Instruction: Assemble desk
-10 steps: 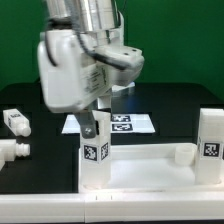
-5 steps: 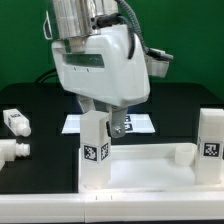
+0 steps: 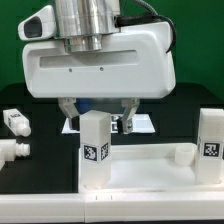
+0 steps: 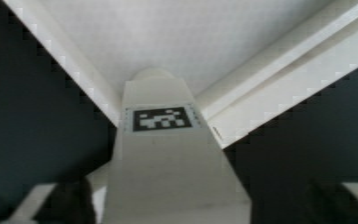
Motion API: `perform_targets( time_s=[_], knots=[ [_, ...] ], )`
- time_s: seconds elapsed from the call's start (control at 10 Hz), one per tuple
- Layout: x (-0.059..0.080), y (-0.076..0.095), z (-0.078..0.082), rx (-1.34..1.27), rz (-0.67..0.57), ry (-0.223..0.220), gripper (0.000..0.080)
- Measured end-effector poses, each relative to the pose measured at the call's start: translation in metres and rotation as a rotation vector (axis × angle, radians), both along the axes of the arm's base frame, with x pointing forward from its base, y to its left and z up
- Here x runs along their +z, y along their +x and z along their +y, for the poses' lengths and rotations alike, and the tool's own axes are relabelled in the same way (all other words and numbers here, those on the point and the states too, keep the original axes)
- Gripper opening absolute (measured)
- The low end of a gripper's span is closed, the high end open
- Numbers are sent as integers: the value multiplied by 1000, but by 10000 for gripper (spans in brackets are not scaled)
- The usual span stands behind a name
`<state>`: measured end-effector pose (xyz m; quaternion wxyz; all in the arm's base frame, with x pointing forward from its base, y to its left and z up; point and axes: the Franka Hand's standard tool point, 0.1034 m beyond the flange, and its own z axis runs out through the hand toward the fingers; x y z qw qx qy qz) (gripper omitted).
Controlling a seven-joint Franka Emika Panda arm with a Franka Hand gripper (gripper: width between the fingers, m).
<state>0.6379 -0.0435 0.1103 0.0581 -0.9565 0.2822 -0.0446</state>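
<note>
Black tabletop (image 3: 40, 175), matte, carrying all items.

Item 1, nearest: desk top (image 3: 140, 182). White plastic, smooth, a wide rectangular panel with a raised rim, lying flat at the near edge.

Item 2: upright leg (image 3: 95, 148). A white square post standing at the desk top's corner on the exterior view's left, with a black-and-white tag (image 3: 93, 153) on its near face. Judged light, rigid and somewhat slick. The flat opposing sides near its upper end offer the best hold, and a squeeze there should not mark it.

Item 3: second leg (image 3: 210, 140). Same make, upright at the corner on the exterior view's right.

Item 4: loose legs (image 3: 14, 122), two, lying on the tabletop well apart from the desk top, on the exterior view's left.

Item 5: jaws. They stand wide open and straddle the top of the upright leg. The fingers (image 3: 129, 120) hang on either side with gaps showing, so nothing is held.

Item 6, farthest: marker board (image 3: 143, 122), thin, flat and white, behind the upright leg.
</note>
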Motion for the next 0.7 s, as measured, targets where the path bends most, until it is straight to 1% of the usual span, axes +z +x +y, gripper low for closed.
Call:
perform_targets(
  time_s=[0.1,0.2,0.3,0.4,0.5,0.6,0.7],
  knots=[
    [0,0,0,1,0,0,409],
    [0,-1,-2,-91,10,8,409],
    [-1,-2,-6,-194,20,19,305],
    [1,-2,-10,-390,37,40,300],
    [0,-4,-10,-539,58,59,300],
    [-2,-6,-9,-731,77,102,295],
    [-3,-6,-8,-890,85,156,295]
  ],
)
